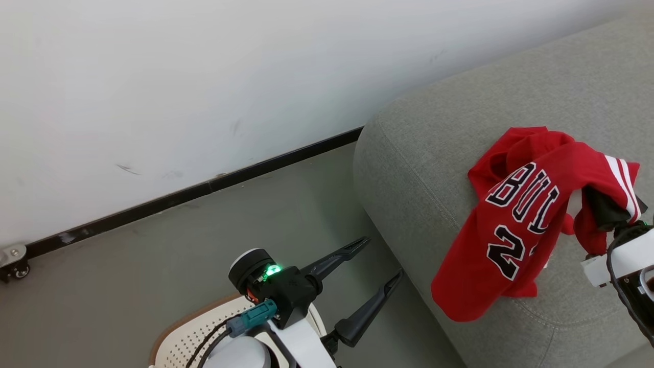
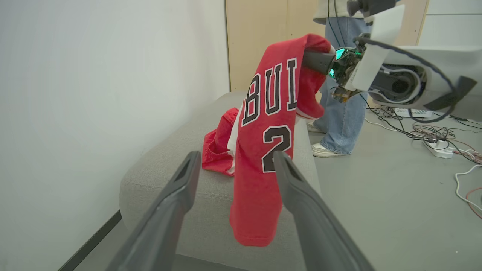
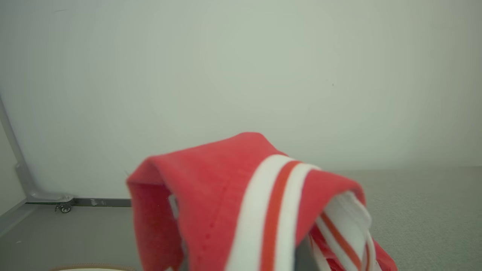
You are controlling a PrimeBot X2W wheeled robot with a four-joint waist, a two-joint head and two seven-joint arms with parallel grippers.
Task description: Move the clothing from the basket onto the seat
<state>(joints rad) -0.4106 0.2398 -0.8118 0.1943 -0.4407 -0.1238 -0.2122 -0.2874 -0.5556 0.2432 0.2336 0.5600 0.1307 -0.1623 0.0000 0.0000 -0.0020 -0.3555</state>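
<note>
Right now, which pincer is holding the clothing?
The right pincer, shut on the red clothing hanging over the seat; the left pincer stands open and empty.

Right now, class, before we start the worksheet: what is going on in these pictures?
The robot's right gripper is shut on the red clothing, holding it up over the grey seat, with the hem trailing over the seat's edge. The left gripper is open and empty, near the basket. A person stands beyond the seat.
</note>
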